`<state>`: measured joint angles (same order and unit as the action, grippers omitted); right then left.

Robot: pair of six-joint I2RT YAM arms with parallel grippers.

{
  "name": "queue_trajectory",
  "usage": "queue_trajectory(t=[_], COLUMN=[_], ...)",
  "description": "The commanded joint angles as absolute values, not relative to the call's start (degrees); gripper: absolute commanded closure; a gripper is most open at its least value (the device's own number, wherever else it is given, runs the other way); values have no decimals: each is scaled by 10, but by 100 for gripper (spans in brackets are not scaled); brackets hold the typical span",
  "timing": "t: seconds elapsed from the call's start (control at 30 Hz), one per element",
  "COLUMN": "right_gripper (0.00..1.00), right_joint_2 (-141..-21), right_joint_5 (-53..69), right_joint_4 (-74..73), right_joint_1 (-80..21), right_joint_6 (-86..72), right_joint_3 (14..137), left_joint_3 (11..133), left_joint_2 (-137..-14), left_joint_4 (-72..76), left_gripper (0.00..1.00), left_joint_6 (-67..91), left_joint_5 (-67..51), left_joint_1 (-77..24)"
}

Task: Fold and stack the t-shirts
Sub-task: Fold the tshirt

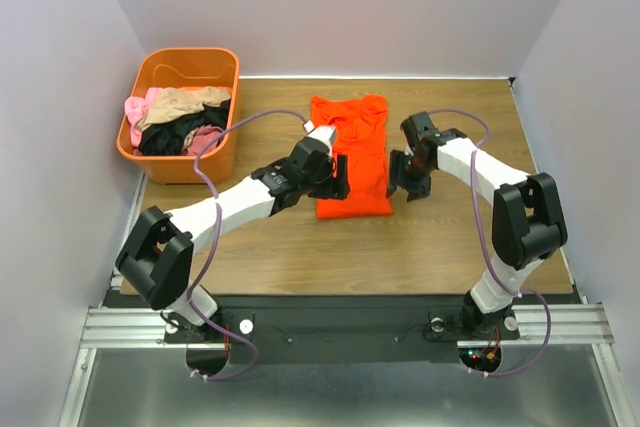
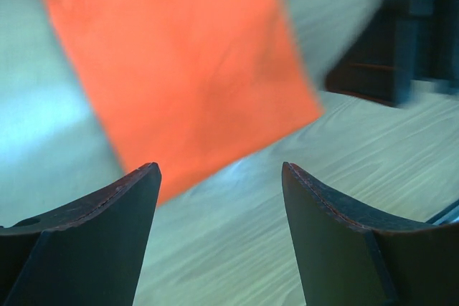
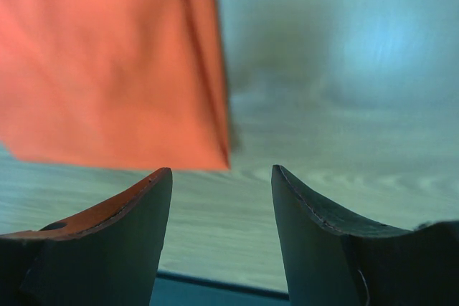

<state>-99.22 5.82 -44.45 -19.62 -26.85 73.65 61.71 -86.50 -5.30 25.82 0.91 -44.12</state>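
Orange-red t-shirt [image 1: 352, 157] is seen lying flat on the wooden table [image 1: 450, 247], towards the far middle of it. It is folded lengthwise into a narrow strip, with the collar end turned away from the arm bases. Some creases are visible in the far half of the cloth, while the near hem is laid square to the table edge.

The left gripper [image 1: 335, 179] is held at the near left edge of the shirt. In the left wrist view its two dark fingers [image 2: 107, 234] are spread apart and nothing is caught between them. Bare wood, the orange cloth and the dark right gripper are shown beyond the tips.

The right gripper [image 1: 405, 182] is placed just beside the shirt's right edge, close to the near corner. Its jaws are likewise parted and nothing is held. In the right wrist view the folded edge is seen ahead and to the left of the fingertips. Neither gripper is touching the table.

At the far left corner an orange plastic tub [image 1: 185, 162] is set, well apart from the folded shirt. A pink garment [image 1: 135, 107], a tan garment [image 1: 185, 102] and a black garment [image 1: 170, 137] are heaped loosely inside it.
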Motion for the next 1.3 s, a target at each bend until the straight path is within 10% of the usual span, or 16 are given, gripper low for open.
queue_trajectory(t=[0.0, 0.7, 1.27], right_gripper=[37, 45, 95], right_joint_2=[-946, -999, -1019], right_joint_5=[84, 74, 85], right_joint_4=[-390, -323, -319], right_joint_1=[-207, -217, -221], right_joint_6=[-303, -300, -290], right_joint_3=[676, 629, 616], left_joint_3=[566, 483, 514], left_joint_2=[-842, -741, -873], left_joint_4=[-66, -79, -78], left_gripper=[20, 21, 23], left_joint_6=[319, 412, 378], left_joint_5=[7, 27, 27], left_joint_1=[-436, -436, -436])
